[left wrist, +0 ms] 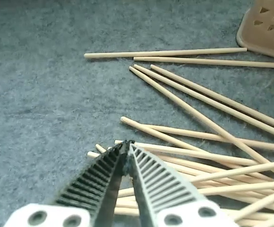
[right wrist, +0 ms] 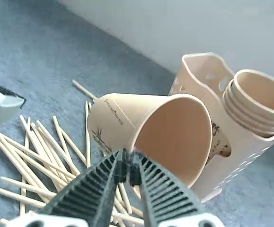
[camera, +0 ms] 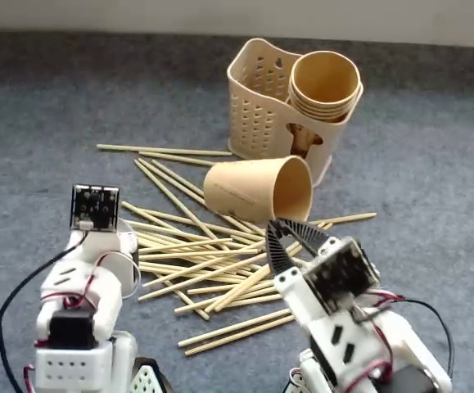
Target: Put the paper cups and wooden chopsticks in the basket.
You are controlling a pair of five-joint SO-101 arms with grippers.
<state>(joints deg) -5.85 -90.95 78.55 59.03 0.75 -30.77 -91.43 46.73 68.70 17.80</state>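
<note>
A cream basket [camera: 261, 106] stands at the back with a stack of paper cups [camera: 325, 82] in it. One more paper cup [camera: 257, 190] is held up sideways in the air in front of the basket, mouth toward my right arm. Several wooden chopsticks [camera: 196, 254] lie scattered on the grey carpet. My right gripper [right wrist: 128, 161] is shut on the lower rim of this cup [right wrist: 141, 123] and holds it. My left gripper [left wrist: 127, 144] is shut and empty, low over the left side of the chopsticks [left wrist: 207, 109].
The left arm's body [camera: 81, 286] stands at the front left, the right arm's body [camera: 351, 327] at the front right. A corner of the basket [left wrist: 264, 23] shows beyond the chopsticks. Bare carpet lies to the far left and far right.
</note>
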